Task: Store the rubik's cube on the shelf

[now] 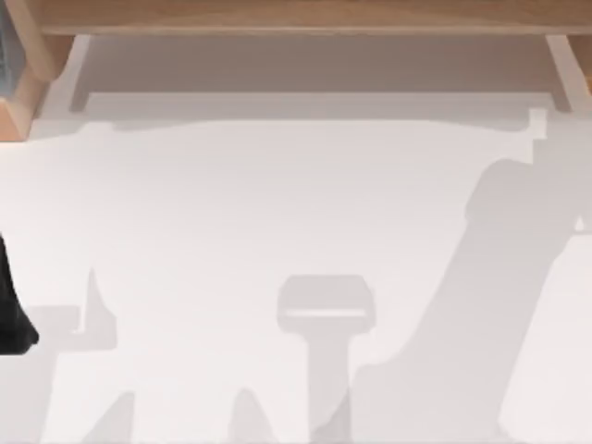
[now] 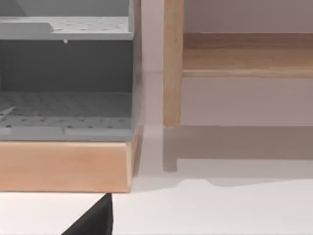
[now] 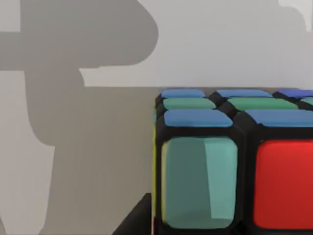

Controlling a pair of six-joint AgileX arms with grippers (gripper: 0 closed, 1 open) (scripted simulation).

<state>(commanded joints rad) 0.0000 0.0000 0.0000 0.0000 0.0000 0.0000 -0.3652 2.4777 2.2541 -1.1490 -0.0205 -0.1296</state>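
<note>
- Right wrist view is showing you the rubik's cube [image 3: 234, 161] pressed close to the camera, blue, green and red tiles facing it, white counter [image 3: 220, 44] behind; whether the right hand is grasping it, you cannot tell.
- Top view is giving you the shelf [image 1: 296, 17] running along the far edge, with arm shadows falling across the counter.
- You are looking at the carry step, by my reading; next you are needing a lift and reach toward the shelf board.
- Left arm [image 1: 11, 310] is sitting at the counter's left edge; its hand's state cannot be told.

Overhead onto table [image 1: 277, 203], left wrist facing shelf [image 2: 244, 54], right wrist close
</note>
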